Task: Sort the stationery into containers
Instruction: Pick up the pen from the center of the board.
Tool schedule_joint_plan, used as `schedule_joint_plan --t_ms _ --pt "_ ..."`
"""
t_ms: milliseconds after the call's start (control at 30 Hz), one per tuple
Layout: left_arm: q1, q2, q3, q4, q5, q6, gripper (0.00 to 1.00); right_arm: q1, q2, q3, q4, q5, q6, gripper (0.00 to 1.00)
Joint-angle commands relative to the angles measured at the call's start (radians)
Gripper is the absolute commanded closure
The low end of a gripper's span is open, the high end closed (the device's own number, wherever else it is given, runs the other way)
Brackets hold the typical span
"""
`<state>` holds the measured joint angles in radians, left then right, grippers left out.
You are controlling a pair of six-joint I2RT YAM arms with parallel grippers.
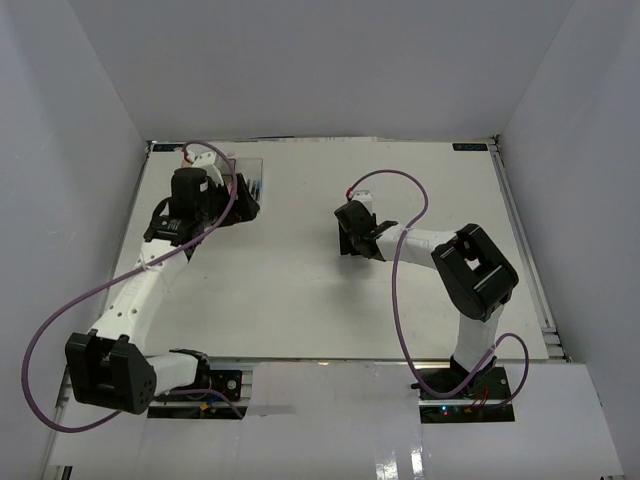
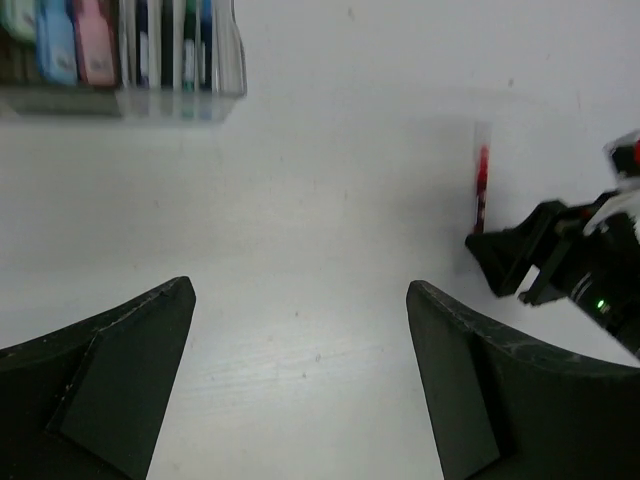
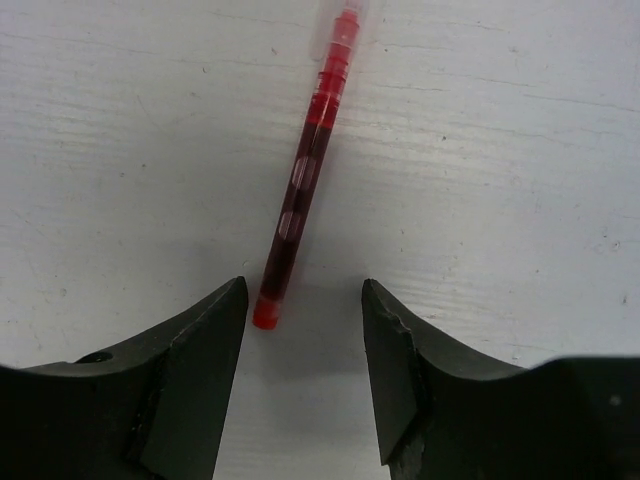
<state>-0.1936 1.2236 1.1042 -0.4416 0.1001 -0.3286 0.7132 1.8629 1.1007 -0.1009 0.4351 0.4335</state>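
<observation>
A thin red pen (image 3: 300,190) lies flat on the table (image 3: 520,160), well apart from the containers (image 2: 120,102). The right pincer (image 3: 305,350) straddles its lower end, fingers partly apart and not touching it. The left pincer (image 2: 300,350) gapes empty near the containers. The pen looks light, stiff and smooth — likely to roll — so grip across the barrel, nearer its middle.

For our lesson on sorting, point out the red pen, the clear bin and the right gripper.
red pen (image 3: 305,180): right wrist view, middle of its barrel.
clear bin (image 2: 180,103): left wrist view, its near wall.
right gripper (image 3: 304,295): right wrist view, midway between its two fingertips.
</observation>
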Motion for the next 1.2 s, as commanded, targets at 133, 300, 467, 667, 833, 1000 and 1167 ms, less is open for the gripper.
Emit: schedule_joint_plan --t_ms 133,300,467,667,833,1000,1167 --pt "-0.004 -0.139 -0.219 0.049 0.160 -0.102 0.02 -0.003 0.047 -0.007 0.027 0.039 0.039 0.55" --pt "-0.035 -0.171 -0.337 0.125 0.251 -0.237 0.02 -0.001 0.001 -0.074 0.055 0.034 0.039 0.83" --pt "-0.134 -0.158 -0.382 0.253 0.241 -0.368 0.02 0.026 -0.142 -0.175 0.085 0.008 0.019 0.91" --pt "-0.289 -0.067 -0.360 0.388 0.124 -0.486 0.05 0.084 -0.387 -0.311 0.208 -0.120 0.028 0.91" --pt "-0.381 0.045 -0.278 0.455 0.067 -0.535 0.11 0.115 -0.562 -0.415 0.324 -0.200 0.048 0.91" --pt "-0.455 0.164 -0.190 0.491 0.007 -0.537 0.19 0.123 -0.659 -0.450 0.382 -0.249 0.057 0.90" --pt "-0.497 0.218 -0.139 0.524 -0.011 -0.541 0.30 0.121 -0.682 -0.455 0.389 -0.265 0.059 0.89"
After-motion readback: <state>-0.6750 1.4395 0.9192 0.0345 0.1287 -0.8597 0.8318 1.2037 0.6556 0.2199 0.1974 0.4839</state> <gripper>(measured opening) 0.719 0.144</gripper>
